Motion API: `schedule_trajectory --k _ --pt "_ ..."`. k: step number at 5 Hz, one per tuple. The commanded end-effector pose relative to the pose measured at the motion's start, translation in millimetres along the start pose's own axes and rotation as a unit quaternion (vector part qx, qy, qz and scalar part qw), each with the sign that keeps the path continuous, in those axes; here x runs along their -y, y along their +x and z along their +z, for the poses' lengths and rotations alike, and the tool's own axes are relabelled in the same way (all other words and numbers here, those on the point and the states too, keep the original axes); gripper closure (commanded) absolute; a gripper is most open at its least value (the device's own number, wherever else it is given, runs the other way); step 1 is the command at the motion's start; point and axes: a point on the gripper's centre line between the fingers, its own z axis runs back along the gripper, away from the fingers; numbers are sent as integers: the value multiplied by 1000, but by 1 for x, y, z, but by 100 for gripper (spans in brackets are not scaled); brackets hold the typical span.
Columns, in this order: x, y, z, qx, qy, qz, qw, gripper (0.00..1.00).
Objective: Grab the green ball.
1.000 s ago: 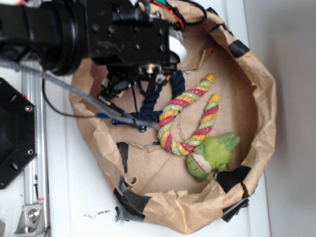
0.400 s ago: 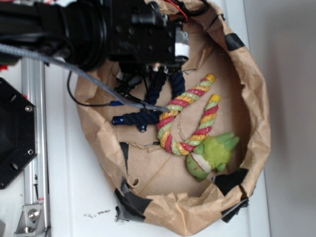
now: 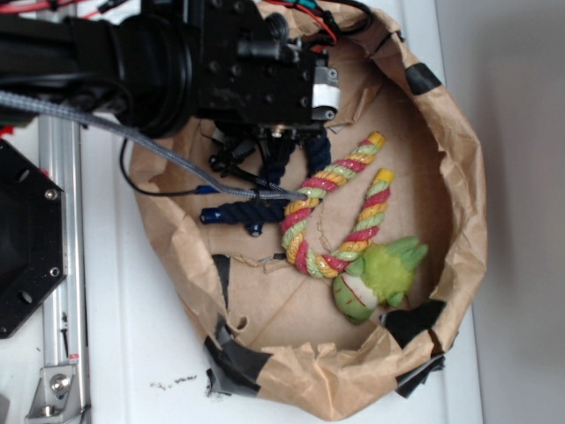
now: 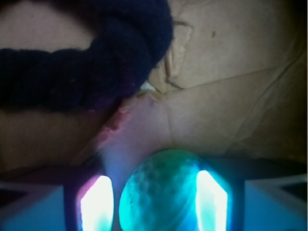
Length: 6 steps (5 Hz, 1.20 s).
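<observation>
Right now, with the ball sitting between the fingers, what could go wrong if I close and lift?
1. The green ball is round and dimpled; uneven finger contact could squirt it out.
2. The navy rope lies close ahead, so drifting forward may snag it.
3. The exterior view hides the ball behind the arm, so only the wrist view can confirm the grasp.

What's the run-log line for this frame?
phase: grasp | target: green ball, between fingers | gripper: closure unclear | nearby: navy rope | site: paper-lined bin

Exterior evenly bright; wrist view dim, blurred.
</observation>
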Motion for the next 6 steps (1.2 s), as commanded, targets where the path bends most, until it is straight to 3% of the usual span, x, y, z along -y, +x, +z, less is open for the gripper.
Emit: schedule_trajectory --k 1,2,3,4,5,6 --pt "11 -1 -6 -11 -2 14 1000 100" --pt "11 0 24 -1 12 7 1000 100" --pt "19 17 82 87 11 56 995 100" --pt "34 40 149 172 -24 103 979 100" --pt "36 49 207 185 -48 143 971 100" --pt "30 45 226 180 -91 225 953 100"
